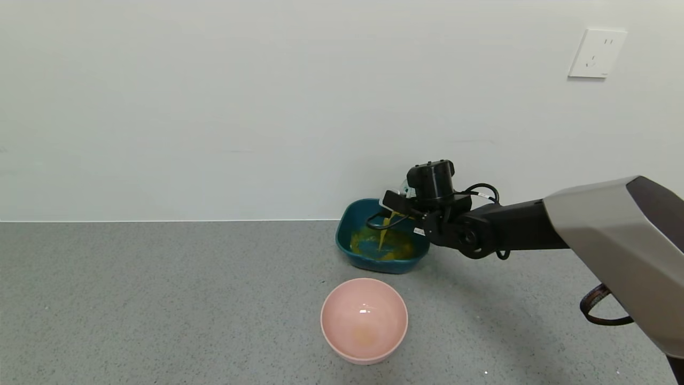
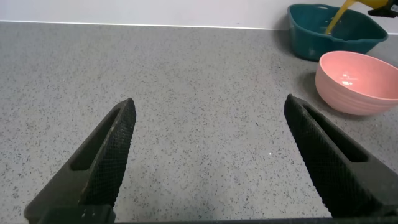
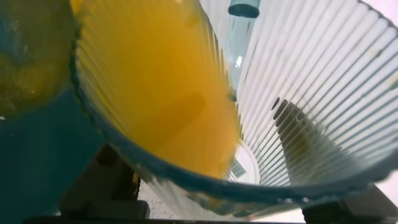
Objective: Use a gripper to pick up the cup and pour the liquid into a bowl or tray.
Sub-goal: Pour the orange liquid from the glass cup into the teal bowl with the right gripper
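Left tool [image 2: 205, 155]: jaws apart over bare bench [image 1: 160, 299], toward its left. Pink bowl [image 1: 364, 320] near the front edge, centre. Behind it, at the back edge, right tool [image 1: 396, 206] clamped on the tipped cup [image 3: 292, 124]; juice [image 1: 386, 231] streams into the teal dish [image 1: 347, 219].

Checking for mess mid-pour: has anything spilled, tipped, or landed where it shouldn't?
Nothing spilled. The right pincer tilts the cup over the teal dish, and the liquid streams inside it. The pink bowl stands upright, with a faint orange tinge at its bottom.
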You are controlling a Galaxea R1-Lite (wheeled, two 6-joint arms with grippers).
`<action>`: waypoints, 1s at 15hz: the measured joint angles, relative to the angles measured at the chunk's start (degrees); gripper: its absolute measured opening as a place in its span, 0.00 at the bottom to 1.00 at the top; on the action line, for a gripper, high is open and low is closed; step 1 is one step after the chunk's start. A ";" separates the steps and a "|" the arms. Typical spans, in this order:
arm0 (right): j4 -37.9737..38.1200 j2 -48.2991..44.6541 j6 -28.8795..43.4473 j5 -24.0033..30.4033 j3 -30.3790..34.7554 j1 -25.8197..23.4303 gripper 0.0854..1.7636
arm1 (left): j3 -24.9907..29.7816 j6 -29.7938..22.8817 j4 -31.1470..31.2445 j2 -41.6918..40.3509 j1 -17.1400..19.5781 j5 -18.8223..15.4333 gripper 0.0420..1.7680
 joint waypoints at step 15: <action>-0.69 -0.13 -16.62 -4.11 -0.30 -0.48 0.77 | 0.00 0.00 0.00 0.00 0.00 -0.02 0.97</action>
